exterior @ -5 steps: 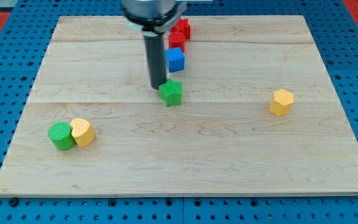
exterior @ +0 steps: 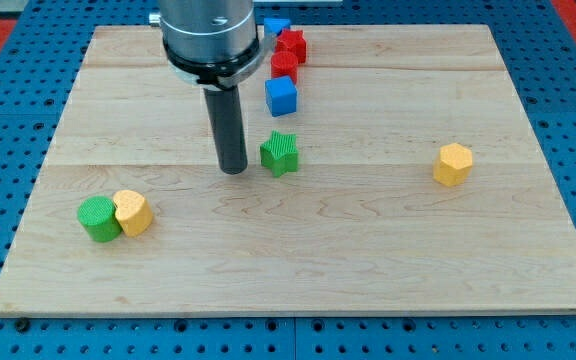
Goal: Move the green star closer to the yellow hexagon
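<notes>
The green star [exterior: 280,153] sits near the middle of the bench [exterior: 368,260], well apart from the yellow hexagon [exterior: 453,164] at the view's right, so nearly all the travel looks left to do. There is no claw, only a rod; my tip [exterior: 233,170] stands just left of the star, apparently not touching, holding nothing.
</notes>
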